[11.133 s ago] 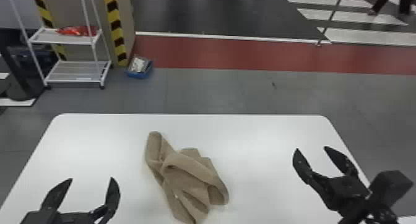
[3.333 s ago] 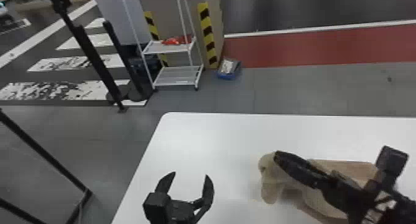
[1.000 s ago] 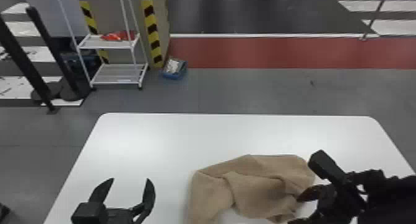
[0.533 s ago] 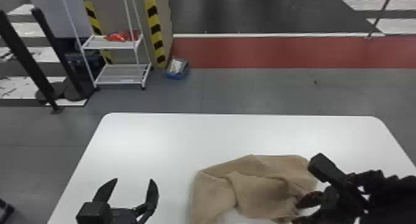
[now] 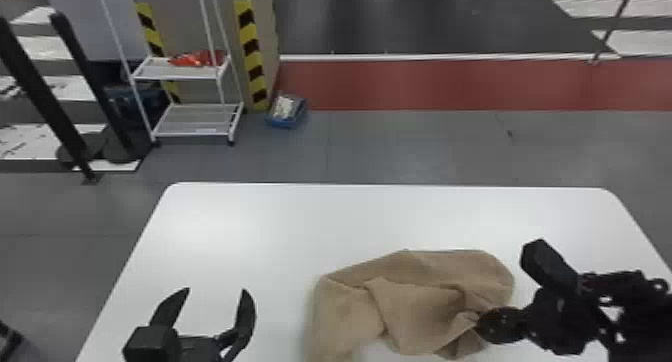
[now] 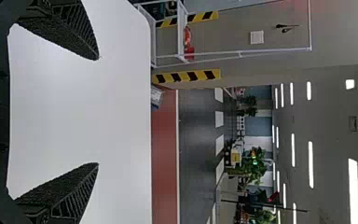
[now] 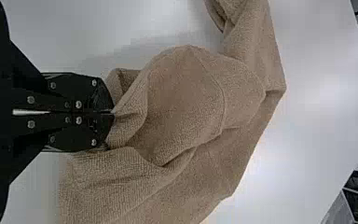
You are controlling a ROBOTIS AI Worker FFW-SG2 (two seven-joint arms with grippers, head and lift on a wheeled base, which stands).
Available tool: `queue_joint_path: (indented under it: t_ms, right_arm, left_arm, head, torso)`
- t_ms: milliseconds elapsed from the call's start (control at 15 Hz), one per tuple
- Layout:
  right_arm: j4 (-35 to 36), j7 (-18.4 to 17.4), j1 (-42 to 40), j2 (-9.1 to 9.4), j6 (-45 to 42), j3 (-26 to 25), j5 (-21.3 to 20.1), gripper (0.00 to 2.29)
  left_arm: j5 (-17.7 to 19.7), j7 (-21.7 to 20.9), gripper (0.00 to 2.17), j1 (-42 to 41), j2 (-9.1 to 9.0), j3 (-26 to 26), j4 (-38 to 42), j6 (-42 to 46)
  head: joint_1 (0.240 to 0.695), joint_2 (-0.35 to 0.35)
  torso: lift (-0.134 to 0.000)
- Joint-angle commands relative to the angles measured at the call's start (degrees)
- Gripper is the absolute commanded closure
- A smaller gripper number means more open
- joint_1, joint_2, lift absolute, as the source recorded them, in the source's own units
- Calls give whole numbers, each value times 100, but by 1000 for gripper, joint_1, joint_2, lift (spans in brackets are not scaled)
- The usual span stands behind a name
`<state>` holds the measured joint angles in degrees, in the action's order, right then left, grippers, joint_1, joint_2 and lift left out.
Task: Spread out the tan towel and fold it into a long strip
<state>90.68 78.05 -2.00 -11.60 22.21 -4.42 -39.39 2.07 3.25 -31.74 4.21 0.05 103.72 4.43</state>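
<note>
While its near part runs toward the left from the pinched spot, the tan towel (image 5: 415, 311) of soft fabric lies rumpled on the desk just left of the right tool (image 5: 478, 322), with loose folds crossing its middle. The right tool, black with flat fingers, is closed on a gathered bit of the cloth. The left tool (image 5: 216, 289), likewise black and flat-fingered, is left of the towel and apart from it, its fingers set wide with nothing between them.

Under the towel is the smooth white desk (image 5: 260, 236). Its straight far edge runs beyond both tools and ends in rounded corners; its left edge slants past the outer side of the left tool. Pale patches of reflected light show on the top beyond the left tool.

Farther out, past the desk, comes a grey floor (image 5: 400, 146), then a dull red floor strip (image 5: 425, 83) bordered by a white line. Beyond the left tool stands a white metal rack (image 5: 197, 120) with a shiny red packet (image 5: 197, 58) on its upper shelf, yellow-and-black striped tape (image 5: 251, 56) beside it and a small blue container (image 5: 286, 113) on the floor nearby. Two black posts (image 5: 42, 91) stand farther left.
</note>
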Motion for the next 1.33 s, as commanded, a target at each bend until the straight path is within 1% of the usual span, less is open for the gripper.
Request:
queue_joint_path:
  t_ms: [0, 133, 200, 267, 333, 400, 467, 600, 667, 733, 800, 867, 1000, 1067, 1133, 1200, 1267]
  right_arm:
    - [178, 28, 7, -8, 26, -621, 696, 1794]
    - [635, 28, 130, -35, 342, -1447, 1663, 1794]
    - [776, 28, 218, -52, 676, -1641, 1873, 1794]
    - [899, 28, 385, -26, 1028, -1755, 2076, 1794]
    - [908, 28, 561, 27, 1309, -1825, 2243, 1794]
    - [890, 28, 675, 97, 1362, -1816, 2366, 1794]
    - [759, 28, 745, 211, 1379, -1614, 2251, 1791]
    - [284, 28, 728, 220, 1063, -806, 1575, 1781]
    - [91, 28, 640, 220, 711, -507, 1258, 1551]
    - [20, 28, 543, 220, 395, -375, 1038, 1018]
    - [20, 28, 464, 220, 342, -375, 986, 53]
    - [29, 28, 438, 211, 342, -480, 986, -1]
    - [231, 28, 297, 194, 360, -806, 1030, 33]
    - [389, 28, 192, 176, 360, -981, 1126, 49]
    - [512, 28, 77, 176, 360, -1148, 1170, 56]
    - [600, 28, -11, 150, 395, -1210, 1170, 60]
    - [697, 28, -178, 71, 553, -1201, 1170, 70]
  left_arm:
    - [-5, 0, 70, 1, 1, 4, 17, 0]
    - [-5, 0, 70, 10, 1, 4, 34, -123]
    - [-5, 0, 70, 10, 1, 4, 34, -141]
    - [-13, 0, 70, 10, 1, 4, 34, -141]
    - [-13, 0, 70, 10, 1, -5, 34, -141]
    - [-13, 0, 70, 10, 1, -5, 34, -141]
    - [-5, 0, 70, 10, 1, 4, 34, -141]
    - [-5, 0, 70, -25, 1, 22, 52, -123]
    - [-5, 0, 70, -43, 1, 48, 70, -123]
    - [-5, 0, 70, -52, 1, 66, 61, -123]
    - [-5, 0, 70, -52, 1, 74, 52, -123]
    - [4, 0, 70, -52, 1, 74, 43, -141]
    - [-5, -9, 70, -25, 1, 57, 26, -123]
    - [-5, -9, 70, -8, 1, 48, 17, -123]
    - [-5, -9, 70, 1, 1, 48, 8, -141]
    - [-5, -9, 70, 1, 1, 48, -1, -141]
    - [-5, -9, 70, 1, 1, 48, -1, -141]
  head:
    - [695, 36]
    - [695, 4]
    - [695, -12]
    - [695, -31]
    - [695, -46]
    - [695, -66]
    - [695, -67]
    - [695, -49]
    - [695, -32]
    - [695, -9]
    - [695, 32]
    - [695, 48]
    - [695, 57]
    - [695, 51]
    - [695, 29]
    - [695, 14]
    - [695, 0]
  torso:
    - [0]
    - [0]
    - [0]
    - [0]
    - [0]
    - [0]
    - [0]
    - [0]
    - [0]
    - [0]
    - [0]
    - [0]
    - [0]
    - [0]
    - [0]
    - [0]
    - [0]
